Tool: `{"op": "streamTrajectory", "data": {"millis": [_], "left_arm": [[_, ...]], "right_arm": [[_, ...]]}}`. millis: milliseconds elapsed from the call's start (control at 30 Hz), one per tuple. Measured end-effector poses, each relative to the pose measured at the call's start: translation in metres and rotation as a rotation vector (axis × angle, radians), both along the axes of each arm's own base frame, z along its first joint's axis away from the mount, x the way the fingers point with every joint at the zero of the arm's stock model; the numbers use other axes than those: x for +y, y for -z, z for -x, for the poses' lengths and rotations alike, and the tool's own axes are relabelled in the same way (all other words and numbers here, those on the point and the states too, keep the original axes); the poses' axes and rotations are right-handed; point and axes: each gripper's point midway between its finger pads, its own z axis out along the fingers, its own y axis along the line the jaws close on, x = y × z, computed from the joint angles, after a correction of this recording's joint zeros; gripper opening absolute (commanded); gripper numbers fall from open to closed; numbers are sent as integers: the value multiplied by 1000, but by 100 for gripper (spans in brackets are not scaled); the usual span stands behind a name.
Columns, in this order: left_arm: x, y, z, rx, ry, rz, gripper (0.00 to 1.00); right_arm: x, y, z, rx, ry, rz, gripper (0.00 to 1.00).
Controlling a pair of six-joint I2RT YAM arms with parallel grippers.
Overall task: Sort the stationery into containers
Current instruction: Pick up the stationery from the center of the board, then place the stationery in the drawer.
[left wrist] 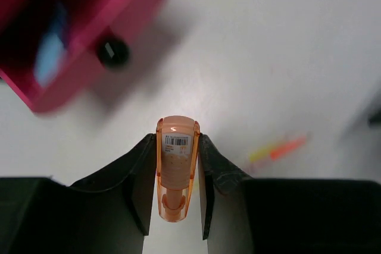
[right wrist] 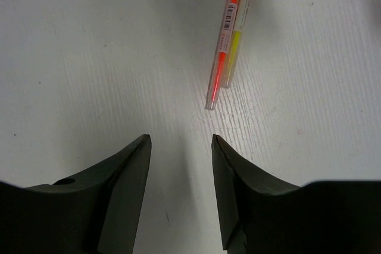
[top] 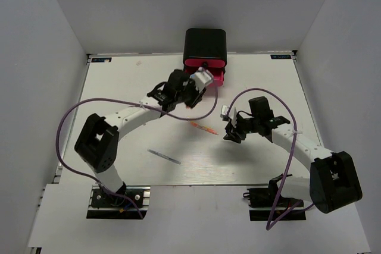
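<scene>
Lower left, a thin blue-grey pen lies on the white tabletop. The left tool squeezes a short orange marker near the open pink drawer of the small black cabinet. Let go too soon and it could hit the drawer's front and roll off. A light blue thing lies inside. The right tool hangs open, empty, by two thin pens, one orange and one yellow.

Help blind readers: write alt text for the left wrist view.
The left gripper grips a short orange marker above the white table. A blurred pink drawer with a black knob is upper left; two thin pens, one orange and one yellow, lie right.
</scene>
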Motion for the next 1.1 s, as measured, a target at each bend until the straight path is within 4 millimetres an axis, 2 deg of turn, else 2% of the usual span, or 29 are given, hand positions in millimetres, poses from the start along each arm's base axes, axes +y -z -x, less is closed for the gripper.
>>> {"op": "streamTrajectory", "data": {"millis": [100, 167, 233, 400, 467, 633, 667, 700, 733, 800, 833, 1000, 1100], "left_arm": [[-29, -49, -45, -128, -12, 116, 0], [-44, -67, -72, -194, -19, 169, 0], [-53, -71, -92, -231, -24, 190, 0], [-69, -60, -138, -284, -22, 174, 0], [-73, -57, -150, -305, -18, 164, 0], [-72, -47, -158, -320, -8, 128, 0], [-72, -46, -158, -324, -5, 123, 3], [-72, -46, -158, -326, -3, 120, 12], [-72, -46, -158, -329, -1, 118, 35], [-70, -43, -158, -333, -2, 113, 47], [-68, -40, -157, -335, -3, 105, 58], [-66, -27, -149, -326, -5, 86, 65], [-65, -31, -148, -334, -12, 85, 68]], "right_arm": [[-1, 1, 1, 1, -1, 2, 50], [-1, 1, 2, -2, -2, 2, 50], [-1, 0, 2, -6, -2, 0, 50], [-1, -4, 2, -21, -2, -5, 50], [-2, -2, 4, -19, -2, -5, 50], [-4, 4, 10, -2, -4, 4, 50], [-5, 5, 11, 0, -4, 5, 50], [-5, 5, 11, 2, -3, 6, 50], [-5, 5, 11, 3, -4, 6, 50], [-5, 5, 11, 2, -4, 7, 50], [-5, 6, 11, 2, -5, 7, 50], [-5, 6, 11, -3, -10, 9, 50], [-5, 6, 11, -7, -13, 10, 50]]}}
